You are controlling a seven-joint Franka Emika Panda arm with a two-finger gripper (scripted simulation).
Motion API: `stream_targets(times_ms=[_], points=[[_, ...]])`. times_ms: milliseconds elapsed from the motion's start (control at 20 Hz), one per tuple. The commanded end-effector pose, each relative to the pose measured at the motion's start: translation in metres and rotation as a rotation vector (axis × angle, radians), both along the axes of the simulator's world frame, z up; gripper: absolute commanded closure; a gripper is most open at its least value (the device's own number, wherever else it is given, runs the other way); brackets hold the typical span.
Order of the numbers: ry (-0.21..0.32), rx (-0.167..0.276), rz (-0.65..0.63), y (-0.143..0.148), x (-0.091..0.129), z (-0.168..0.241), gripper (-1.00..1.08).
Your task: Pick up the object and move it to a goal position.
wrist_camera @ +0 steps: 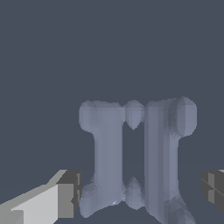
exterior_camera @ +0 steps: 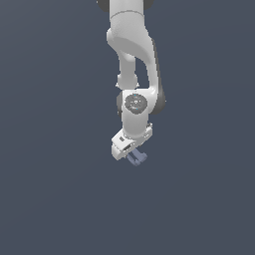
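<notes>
Nothing else shows around the arm [exterior_camera: 133, 55]: both views have only a flat, dark blue-grey ground behind it, and no other thing stands near the end effector [exterior_camera: 133, 152] or the object [exterior_camera: 136, 157].

In the exterior view the end effector hangs below the white wrist, tilted, with the pale blue-lavender object just under it and poking out toward the exterior view's right.

In the wrist view the object [wrist_camera: 135, 159] fills the space between the two fingers [wrist_camera: 65, 194]. It reads as two upright bars with flared, ridged ends and small notched pieces between them. The fingers stand wide apart; one dark pad seems to touch the object's lower corner, while the other sits apart from it. Whether the end effector [wrist_camera: 142, 192] actually grips the object, I cannot tell.
</notes>
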State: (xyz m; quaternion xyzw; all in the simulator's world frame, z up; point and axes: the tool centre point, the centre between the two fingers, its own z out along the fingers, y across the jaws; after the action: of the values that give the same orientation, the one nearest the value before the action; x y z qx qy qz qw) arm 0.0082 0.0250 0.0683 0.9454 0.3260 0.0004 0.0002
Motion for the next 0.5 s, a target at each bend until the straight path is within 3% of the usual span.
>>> stream_targets(times_ms=[0, 450], points=[[0.001, 0.0, 0.001, 0.0, -0.001, -0.008, -0.92], [0.001, 0.0, 0.005, 0.0, -0.001, -0.045, -0.92]])
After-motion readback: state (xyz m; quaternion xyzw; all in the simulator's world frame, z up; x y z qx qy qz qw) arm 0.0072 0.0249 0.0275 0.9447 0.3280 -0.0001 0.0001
